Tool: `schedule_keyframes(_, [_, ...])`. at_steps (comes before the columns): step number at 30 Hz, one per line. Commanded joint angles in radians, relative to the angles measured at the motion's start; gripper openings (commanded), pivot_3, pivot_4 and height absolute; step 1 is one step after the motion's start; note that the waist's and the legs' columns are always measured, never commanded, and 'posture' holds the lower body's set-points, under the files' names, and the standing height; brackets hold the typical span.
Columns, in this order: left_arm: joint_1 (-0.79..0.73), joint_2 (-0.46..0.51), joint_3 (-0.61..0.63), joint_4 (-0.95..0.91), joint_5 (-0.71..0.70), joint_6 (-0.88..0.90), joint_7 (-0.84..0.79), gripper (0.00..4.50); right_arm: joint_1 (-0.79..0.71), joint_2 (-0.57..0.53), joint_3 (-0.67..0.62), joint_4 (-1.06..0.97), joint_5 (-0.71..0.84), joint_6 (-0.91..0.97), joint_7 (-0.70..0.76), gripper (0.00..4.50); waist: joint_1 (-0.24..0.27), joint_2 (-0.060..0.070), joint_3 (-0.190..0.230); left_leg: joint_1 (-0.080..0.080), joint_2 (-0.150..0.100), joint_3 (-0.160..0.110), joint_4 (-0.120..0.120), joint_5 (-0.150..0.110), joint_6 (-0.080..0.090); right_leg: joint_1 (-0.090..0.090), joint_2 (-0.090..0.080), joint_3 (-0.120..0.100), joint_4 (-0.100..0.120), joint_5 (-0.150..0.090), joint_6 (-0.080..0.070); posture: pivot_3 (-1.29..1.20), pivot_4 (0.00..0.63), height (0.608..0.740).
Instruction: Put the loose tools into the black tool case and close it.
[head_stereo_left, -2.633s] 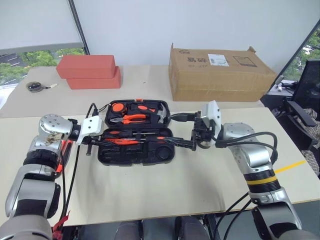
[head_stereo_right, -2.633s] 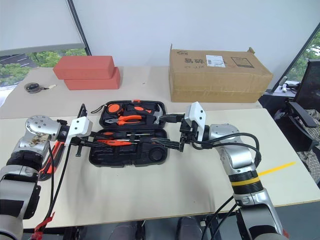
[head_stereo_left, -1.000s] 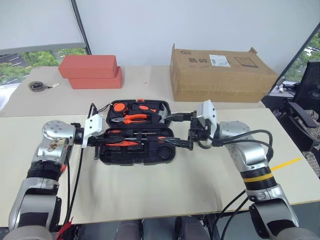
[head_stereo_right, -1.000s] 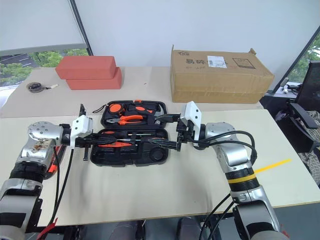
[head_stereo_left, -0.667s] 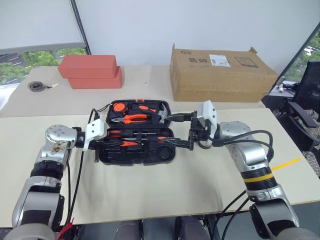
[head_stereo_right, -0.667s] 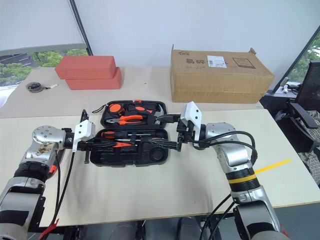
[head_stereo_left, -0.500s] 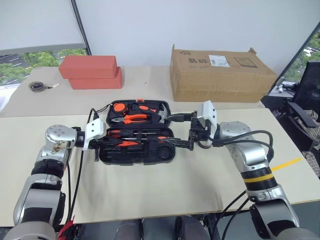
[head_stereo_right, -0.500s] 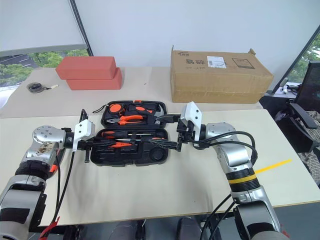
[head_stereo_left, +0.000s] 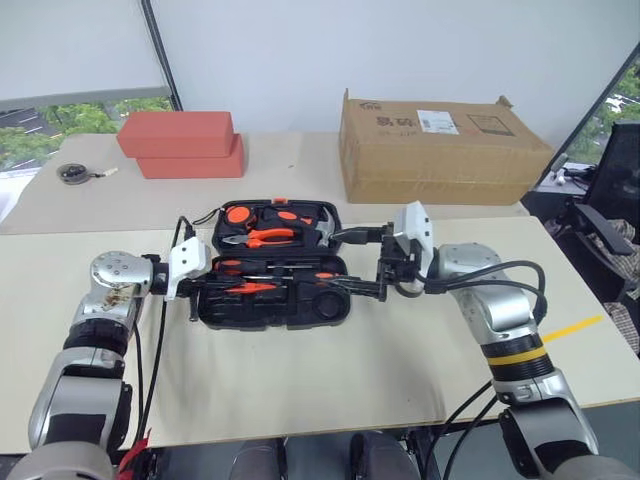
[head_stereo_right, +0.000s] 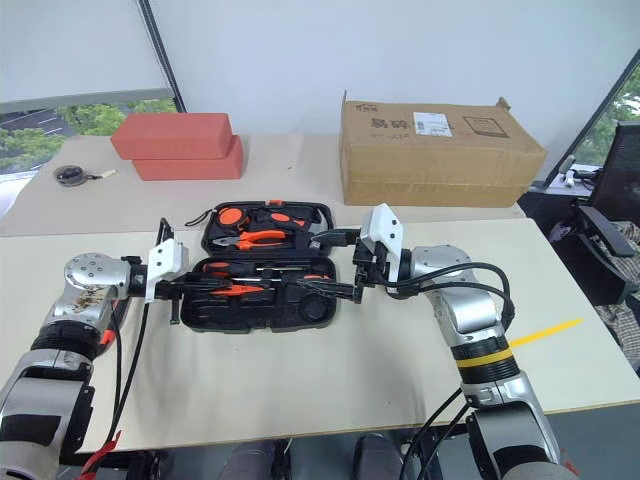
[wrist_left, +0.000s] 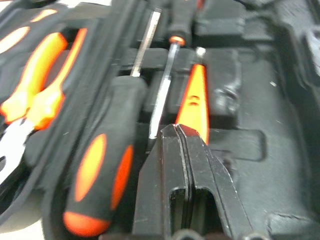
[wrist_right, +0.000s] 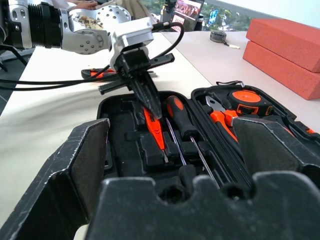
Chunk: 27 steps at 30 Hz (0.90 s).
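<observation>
The black tool case (head_stereo_left: 270, 322) lies open in the middle of the table. Its front half holds two black-and-orange screwdrivers (wrist_left: 100, 165), a slim orange screwdriver (wrist_left: 196, 100) and a round dark ring (head_stereo_left: 325, 305). My left gripper (wrist_left: 182, 134) is shut and reaches in from the case's left end (head_stereo_left: 215, 284). Its tips are right over the slim orange screwdriver, and I cannot tell whether they touch. My right gripper (head_stereo_left: 350, 262) is open wide at the case's right end, one finger near each half. An orange-black tool (wrist_right: 97, 74) lies on the table beside the left arm.
Orange-handled pliers (head_stereo_left: 265, 238) and a hammer sit in the case's rear half. Behind it are a brown cardboard box (head_stereo_left: 440, 145) at the right, red boxes (head_stereo_left: 180, 145) at the left, and a round grey tape measure (head_stereo_left: 70, 173) at the far left.
My left gripper has tilted slightly at the case's left end. The right gripper and the case have kept still.
</observation>
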Motion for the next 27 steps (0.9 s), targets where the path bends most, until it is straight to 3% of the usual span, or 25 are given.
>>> schedule_keyframes(1, [0.060,0.094,0.176,-0.175,-0.115,0.142,0.130,1.05,-0.008,0.007,-0.012,-0.018,0.006,-0.037,0.006,4.50,-0.005,0.000,0.000,0.000,0.000,0.000,0.000,0.000,0.000,0.000,0.000,0.000,0.000,0.000,0.000,0.00,0.150,0.713])
schedule_keyframes(3, [0.123,0.122,0.243,-0.258,-0.149,0.216,0.192,1.86,-0.005,0.010,-0.011,-0.016,0.006,-0.041,0.009,4.50,-0.013,0.000,0.000,0.000,0.001,-0.001,-0.001,0.000,0.000,-0.001,0.000,0.000,0.000,0.000,0.000,0.00,0.150,0.713])
schedule_keyframes(10, [0.638,0.135,0.559,-0.719,-0.278,0.497,0.372,4.29,-0.007,0.046,0.001,0.000,0.029,-0.061,0.043,4.50,-0.026,0.001,0.000,0.002,0.000,-0.003,-0.004,-0.002,0.002,0.000,-0.002,0.001,-0.002,-0.001,0.001,0.00,0.150,0.713])
schedule_keyframes(11, [0.674,0.130,0.576,-0.753,-0.285,0.516,0.393,4.46,-0.007,0.047,0.001,0.002,0.030,-0.062,0.050,4.50,-0.026,0.001,0.001,0.002,0.000,-0.003,-0.004,-0.002,0.002,0.000,-0.002,0.001,-0.002,-0.001,0.001,0.00,0.150,0.713])
schedule_keyframes(15, [0.827,0.063,0.648,-0.867,-0.271,0.545,0.510,4.46,-0.022,0.062,0.002,0.024,0.040,-0.057,0.088,4.50,-0.001,0.002,0.001,0.004,0.001,-0.005,-0.004,-0.001,0.000,0.001,-0.002,0.000,-0.002,-0.001,0.000,0.00,0.150,0.713])
schedule_keyframes(19, [0.935,-0.005,0.621,-0.874,-0.207,0.498,0.578,4.46,-0.048,0.085,0.017,0.047,0.047,-0.051,0.126,4.50,0.006,0.003,0.002,0.009,0.002,-0.004,-0.004,-0.005,-0.009,0.001,-0.003,0.000,-0.004,-0.004,0.002,0.00,0.150,0.713])
schedule_keyframes(27, [0.941,-0.032,0.570,-0.834,-0.136,0.495,0.676,4.46,-0.064,0.089,0.025,0.059,0.046,-0.046,0.153,4.50,0.014,0.001,0.001,0.009,0.003,-0.003,-0.004,-0.005,-0.009,0.000,-0.003,0.000,-0.003,0.001,-0.003,0.00,0.150,0.713])
